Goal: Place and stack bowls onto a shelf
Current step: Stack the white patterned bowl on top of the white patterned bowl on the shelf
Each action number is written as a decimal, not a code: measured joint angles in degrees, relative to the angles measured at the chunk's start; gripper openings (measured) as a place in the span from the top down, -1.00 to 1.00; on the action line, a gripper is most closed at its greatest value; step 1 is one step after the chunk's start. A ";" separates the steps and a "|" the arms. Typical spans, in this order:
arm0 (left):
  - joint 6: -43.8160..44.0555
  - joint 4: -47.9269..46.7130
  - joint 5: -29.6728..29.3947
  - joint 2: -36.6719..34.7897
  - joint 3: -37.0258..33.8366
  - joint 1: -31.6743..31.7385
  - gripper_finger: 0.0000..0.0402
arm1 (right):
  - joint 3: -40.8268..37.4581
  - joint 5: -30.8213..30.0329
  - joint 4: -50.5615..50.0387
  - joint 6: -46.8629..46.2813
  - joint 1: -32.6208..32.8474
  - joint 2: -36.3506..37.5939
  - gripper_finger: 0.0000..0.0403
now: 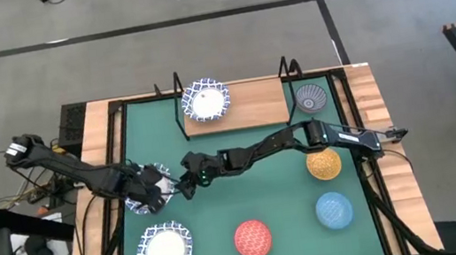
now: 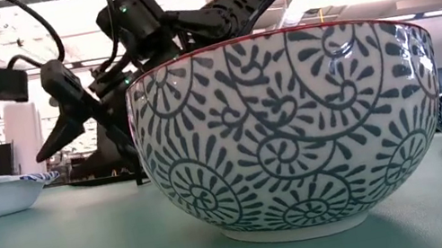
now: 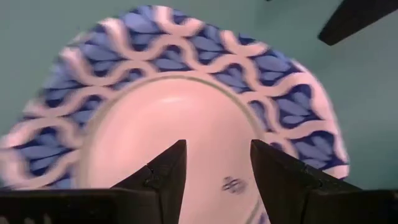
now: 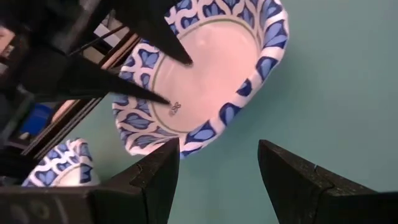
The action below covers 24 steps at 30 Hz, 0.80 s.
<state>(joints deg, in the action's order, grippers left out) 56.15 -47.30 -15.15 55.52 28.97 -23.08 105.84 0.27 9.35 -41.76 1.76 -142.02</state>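
Observation:
A white bowl with a blue patterned rim point(image 1: 149, 189) sits on the green mat at the table's left. My left gripper point(image 3: 217, 171) is open, pointing down into this bowl's hollow point(image 3: 186, 124). Its two fingers point(image 4: 177, 57) show inside the bowl in the right wrist view. My right gripper point(image 4: 217, 177) is open just to the right of the bowl, its fingers short of the near rim point(image 4: 205, 132). The shelf point(image 1: 252, 106) stands at the far edge, with one white bowl point(image 1: 207, 102) resting on its board. My left gripper's fingertips point(image 4: 166, 99) stand from above at the bowl's inner floor point(image 3: 211, 143), near a small printed mark. I cannot tell whether they touch it. The bowl rests on the mat.
A second white bowl point(image 1: 167, 250) lies near the left front, then a red bowl point(image 1: 253, 238), light blue bowl point(image 1: 334, 211) and yellow-orange bowl point(image 1: 323, 163). A grey-blue bowl point(image 1: 311, 96) sits right of the shelf. In the low view the spiral-patterned bowl point(image 2: 290, 130) fills the foreground.

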 joint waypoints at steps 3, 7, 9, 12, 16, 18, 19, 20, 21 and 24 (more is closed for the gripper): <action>-1.59 5.05 -0.09 0.01 -1.34 -0.01 0.19 | 0.02 -0.08 -0.10 0.06 -0.13 0.00 -0.21; -4.91 10.91 -0.85 0.01 -1.90 0.01 0.19 | 0.02 -0.11 -0.14 0.17 -0.09 0.00 -0.21; -5.93 13.00 -1.57 0.01 -1.90 -0.01 0.19 | 0.02 -0.11 -0.28 0.17 -0.07 0.00 -0.21; -7.00 14.58 -1.94 0.01 -1.90 0.05 0.19 | 0.02 -0.15 -0.75 0.17 -0.11 0.00 -0.21; -9.03 17.10 -3.28 0.01 -1.90 0.05 0.19 | 0.02 -0.15 -1.34 0.24 -0.09 0.00 -0.21; -10.54 19.09 -3.51 0.01 -1.90 0.05 0.19 | 0.02 -0.17 -1.19 0.24 -0.11 0.02 -0.21; -11.17 19.84 -3.43 0.01 -1.89 0.05 0.19 | 0.02 -0.17 -1.19 0.22 -0.21 0.02 -0.21; -11.64 20.19 -2.97 0.01 -1.87 0.05 0.19 | 0.02 -0.16 -1.19 0.22 -0.39 0.02 -0.21; -11.93 19.83 -2.25 0.01 -1.70 0.05 0.19 | 0.02 -0.17 -1.20 0.20 -0.45 0.02 -0.21; -10.82 15.00 -1.77 0.01 -0.01 0.03 0.19 | 0.02 -0.50 -1.21 0.20 -0.53 0.02 -0.21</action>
<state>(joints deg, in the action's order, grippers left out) 45.33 -32.29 -16.92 55.53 28.96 -23.05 105.86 -0.23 8.14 -41.56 1.23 -141.99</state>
